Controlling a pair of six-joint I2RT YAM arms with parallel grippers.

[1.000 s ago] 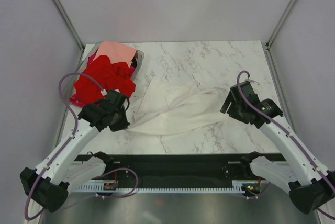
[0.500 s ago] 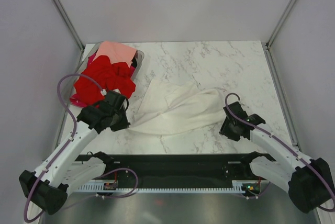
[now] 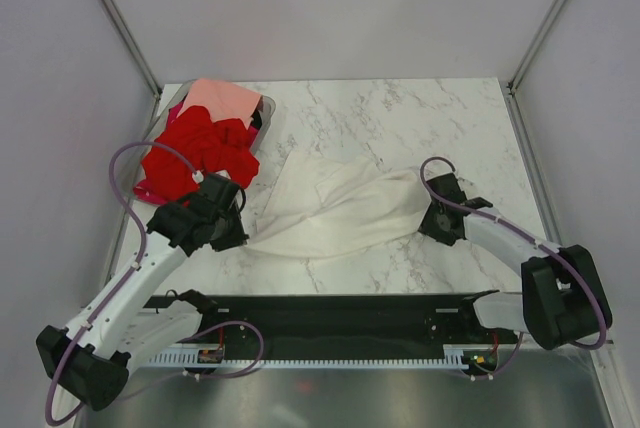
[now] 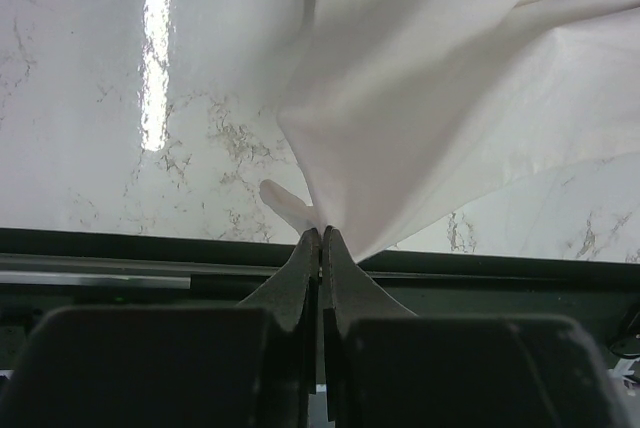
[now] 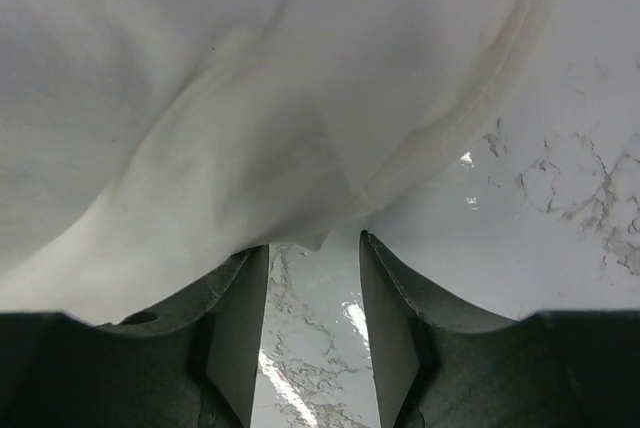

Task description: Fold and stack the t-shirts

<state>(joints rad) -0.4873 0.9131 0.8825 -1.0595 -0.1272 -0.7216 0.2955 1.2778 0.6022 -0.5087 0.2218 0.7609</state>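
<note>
A cream-white t-shirt [image 3: 335, 206] lies crumpled in the middle of the marble table; its print does not show. My left gripper [image 3: 240, 238] is shut on its left corner; the left wrist view shows the cloth [image 4: 440, 98] pinched between the closed jaws [image 4: 320, 238]. My right gripper [image 3: 432, 223] is open at the shirt's right edge, low over the table. In the right wrist view the cloth [image 5: 250, 98] drapes over the left fingertip, and marble shows between the fingers [image 5: 312, 248]. Bright red tees [image 3: 200, 153] and a salmon-pink tee [image 3: 222, 100] sit piled at the back left.
A clear plastic bin [image 3: 265, 113] holds the red and pink pile at the table's back left. Grey walls and metal posts close in the table on three sides. A black rail [image 3: 340, 313] runs along the near edge between the arm bases.
My right arm has come down at the shirt's right edge. The left gripper has kept its grip on the left corner with little movement.
</note>
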